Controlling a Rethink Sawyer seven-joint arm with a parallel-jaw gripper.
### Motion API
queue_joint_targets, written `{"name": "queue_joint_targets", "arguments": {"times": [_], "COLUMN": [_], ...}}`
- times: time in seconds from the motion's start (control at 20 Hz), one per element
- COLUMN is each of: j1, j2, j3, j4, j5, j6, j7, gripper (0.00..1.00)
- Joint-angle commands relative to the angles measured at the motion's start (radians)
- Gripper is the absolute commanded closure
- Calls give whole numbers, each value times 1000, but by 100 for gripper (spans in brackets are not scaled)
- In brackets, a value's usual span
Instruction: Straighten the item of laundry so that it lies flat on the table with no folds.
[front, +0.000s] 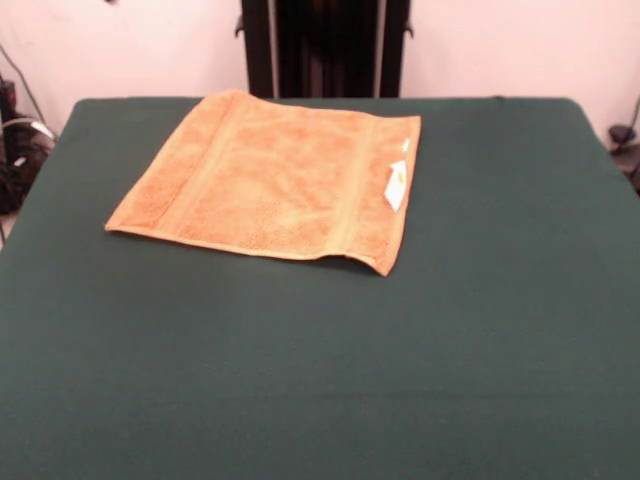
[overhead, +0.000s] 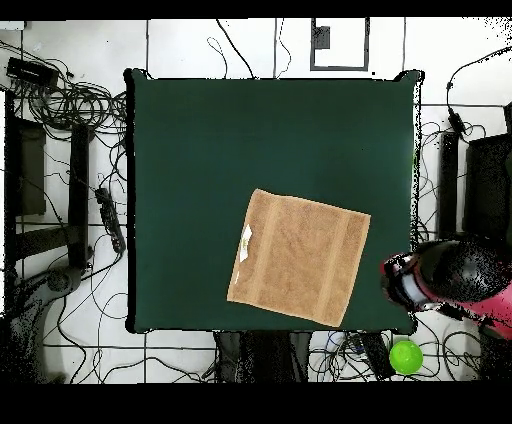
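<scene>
The orange-tan towel (front: 270, 180) lies spread open on the dark green table (front: 320, 380), toward the far side near the pedestal. Its border bands and white tag (front: 396, 186) face up. Its near right corner (front: 380, 266) lifts slightly off the felt. In the overhead view the towel (overhead: 300, 258) sits near the table's (overhead: 250, 140) bottom edge, with the tag (overhead: 245, 243) on its left side. The red and black arm (overhead: 445, 280) reaches in over the table's right edge, apart from the towel. My gripper (overhead: 398, 281) is at the arm's end; its state does not show.
The black pedestal (front: 325, 48) stands behind the table's far edge. Cables (overhead: 70, 100) and dark equipment lie on the floor around the table. A green round object (overhead: 405, 356) sits on the floor by the bottom right corner.
</scene>
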Motion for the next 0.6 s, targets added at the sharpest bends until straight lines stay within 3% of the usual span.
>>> {"name": "queue_joint_targets", "arguments": {"times": [0.05, 0.6], "j1": [-51, -143], "j2": [-128, -271], "j3": [44, 106], "j4": [-59, -68], "j5": [-125, -156], "j6": [214, 347], "j7": [-393, -546], "gripper": [0, 0]}}
